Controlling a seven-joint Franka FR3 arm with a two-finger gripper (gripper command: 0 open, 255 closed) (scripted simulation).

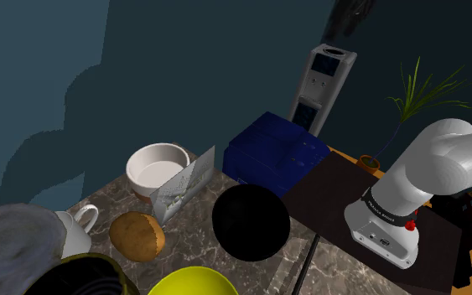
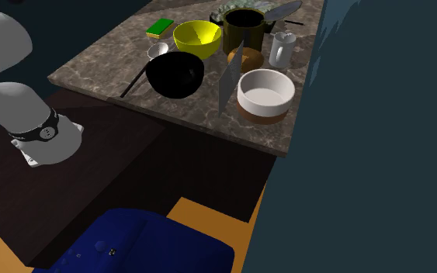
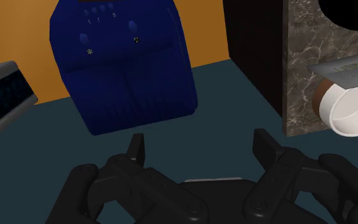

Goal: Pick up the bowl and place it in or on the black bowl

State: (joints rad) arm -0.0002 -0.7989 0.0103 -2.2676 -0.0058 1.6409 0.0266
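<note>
The claw [image 3: 198,137] gaped empty; the white bowl [image 1: 158,167], near the black bowl [image 1: 251,222], looked rigid, breakable, best pinched at its rim.

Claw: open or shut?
Open: the claw has its fingers far apart in the wrist view, clasping nothing.

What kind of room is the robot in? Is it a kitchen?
Probably a kitchen corner in a house. A marbled counter holds a white bowl, a black bowl, a mug and a pot. A water cooler stands by the wall, near a blue box.
</note>
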